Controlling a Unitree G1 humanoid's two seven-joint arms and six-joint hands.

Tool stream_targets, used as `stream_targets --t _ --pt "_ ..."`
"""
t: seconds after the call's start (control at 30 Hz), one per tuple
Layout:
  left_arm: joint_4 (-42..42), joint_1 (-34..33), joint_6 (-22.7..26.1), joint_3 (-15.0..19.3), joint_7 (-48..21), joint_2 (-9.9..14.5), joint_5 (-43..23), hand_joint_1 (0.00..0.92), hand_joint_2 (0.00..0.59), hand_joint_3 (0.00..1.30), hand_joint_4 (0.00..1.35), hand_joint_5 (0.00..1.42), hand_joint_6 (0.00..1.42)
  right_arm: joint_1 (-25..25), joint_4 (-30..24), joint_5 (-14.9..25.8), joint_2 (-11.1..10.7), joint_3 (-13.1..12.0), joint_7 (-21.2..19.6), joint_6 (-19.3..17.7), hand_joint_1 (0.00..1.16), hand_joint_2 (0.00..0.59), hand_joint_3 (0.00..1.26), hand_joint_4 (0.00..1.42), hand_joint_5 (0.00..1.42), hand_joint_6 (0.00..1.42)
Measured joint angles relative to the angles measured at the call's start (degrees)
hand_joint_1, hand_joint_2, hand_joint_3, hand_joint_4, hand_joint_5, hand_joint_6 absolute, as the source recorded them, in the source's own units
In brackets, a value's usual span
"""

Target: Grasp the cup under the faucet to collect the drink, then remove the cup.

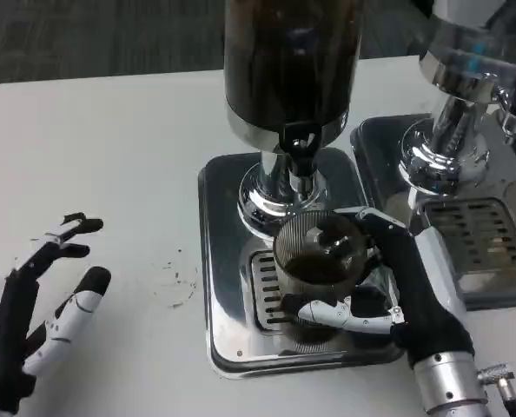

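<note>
White table [110,148] | cup [319,261]: dark drink | right robot hand [397,287] holds cup

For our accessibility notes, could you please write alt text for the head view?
The right hand holds a ribbed cup of dark drink over the drip tray, below the dispenser's faucet. The left hand is held open above the white table.

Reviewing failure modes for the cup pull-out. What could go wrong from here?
1. The cup holds dark liquid and the right hand grips it from the side over the drip tray; a jerk or tilt could likely slosh it.
2. The faucet sits close behind the cup's rim; lifting early might clip it.
3. The second dispenser's base stands right beside the right forearm; a wide swing could bump it.
</note>
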Motion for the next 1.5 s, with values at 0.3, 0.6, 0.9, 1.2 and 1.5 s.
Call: stream_targets --t 0.3,0.6,0.9,1.2,1.5 --pt "0.0 0.0 0.0 -0.1 0.0 0.2 0.5 0.0 0.199 0.31 0.13 0.33 0.18 2.9 -6.1 0.2 -0.4 -0.6 2.4 0.7 0.97 0.112 0.66 0.76 0.81 0.89" --pt "-3.9 0.9 1.8 -0.5 -0.8 1.8 2.5 0.0 0.183 0.16 0.0 0.21 0.09 7.9 -14.9 1.1 -2.0 -2.2 6.4 3.1 0.97 0.112 0.67 0.77 0.82 0.9" --pt "-13.4 4.4 6.9 -1.4 -4.0 6.0 7.0 0.0 0.158 0.0 0.0 0.0 0.0 12.8 -23.6 2.5 -2.3 -2.2 10.8 4.4 0.95 0.102 0.68 0.8 0.84 0.92" --pt "-28.1 10.5 15.2 -1.5 -6.9 10.8 15.4 0.0 0.15 0.0 0.0 0.0 0.0 15.4 -30.4 4.5 -4.1 -2.4 16.1 5.1 0.95 0.101 0.7 0.81 0.85 0.94" --pt "-34.1 16.2 19.5 -2.0 -9.5 11.2 16.8 0.0 0.145 0.0 0.0 0.0 0.0 18.6 -36.6 7.5 -6.8 -3.5 21.9 6.9 0.94 0.099 0.7 0.82 0.86 0.94"
